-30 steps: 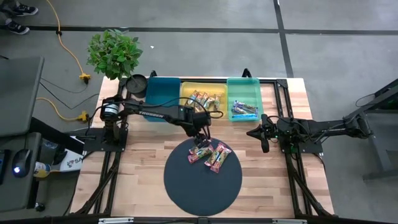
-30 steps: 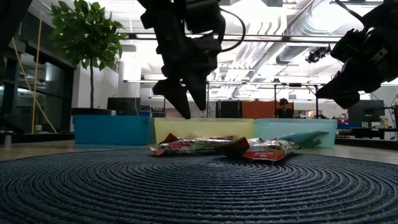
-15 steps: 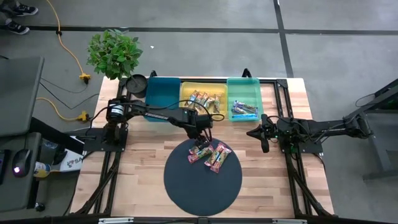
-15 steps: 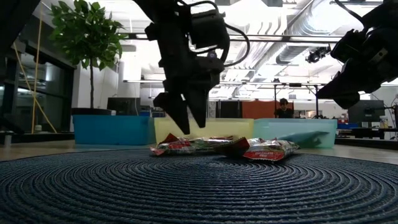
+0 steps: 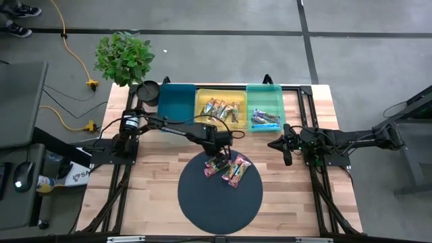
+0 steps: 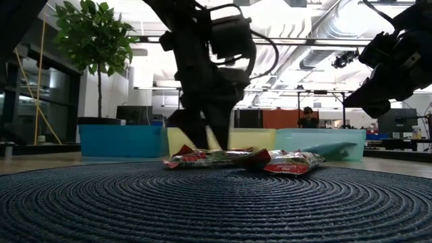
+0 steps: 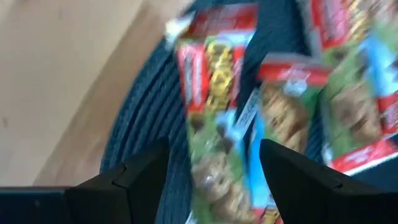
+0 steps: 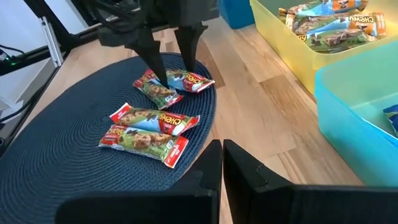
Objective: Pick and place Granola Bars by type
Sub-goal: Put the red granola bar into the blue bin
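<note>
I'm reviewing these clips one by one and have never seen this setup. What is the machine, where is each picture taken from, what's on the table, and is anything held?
It is a robot with two dark arms at a wooden table, each ending in a two-finger claw. One picture looks straight down, one looks level across the tabletop, and two come from cameras on the wrists.

On the table lies a round dark mat with four red-wrapped granola bars. Behind it stand three trays: a blue tray showing no bars, a yellow tray with orange-wrapped bars, and a green tray with blue-wrapped bars.

The left claw is open, lowered around one red bar, not yet closed on it. The right claw waits shut beside the mat, holding nothing.
</note>
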Robot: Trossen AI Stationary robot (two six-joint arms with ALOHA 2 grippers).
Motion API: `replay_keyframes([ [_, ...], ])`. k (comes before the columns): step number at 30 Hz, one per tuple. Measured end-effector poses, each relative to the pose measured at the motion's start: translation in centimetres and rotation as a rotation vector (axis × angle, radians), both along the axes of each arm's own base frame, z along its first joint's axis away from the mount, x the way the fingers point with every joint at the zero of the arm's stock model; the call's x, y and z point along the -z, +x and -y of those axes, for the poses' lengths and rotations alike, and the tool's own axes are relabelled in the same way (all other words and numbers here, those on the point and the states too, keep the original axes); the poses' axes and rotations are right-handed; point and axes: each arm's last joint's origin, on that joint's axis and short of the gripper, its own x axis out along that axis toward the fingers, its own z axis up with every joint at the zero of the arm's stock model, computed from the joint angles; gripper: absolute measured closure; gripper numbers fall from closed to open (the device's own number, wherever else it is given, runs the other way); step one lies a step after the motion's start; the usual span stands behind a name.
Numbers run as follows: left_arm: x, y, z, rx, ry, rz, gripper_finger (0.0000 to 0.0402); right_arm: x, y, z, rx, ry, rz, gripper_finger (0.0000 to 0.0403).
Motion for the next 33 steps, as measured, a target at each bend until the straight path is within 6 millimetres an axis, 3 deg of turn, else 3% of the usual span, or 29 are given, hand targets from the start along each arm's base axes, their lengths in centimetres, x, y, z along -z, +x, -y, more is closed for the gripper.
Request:
replay_keyframes([
  [19,0.68,0.15,0.19,-0.012,0.002,-0.015,0.0157,0.00,0.00,0.00,-0.001,0.000,0.000,0.0402],
  [33,0.80,0.11,0.20,-0.016,-0.007,-0.022,0.0275,0.00,0.00,-0.01,-0.001,0.000,0.000,0.0402],
])
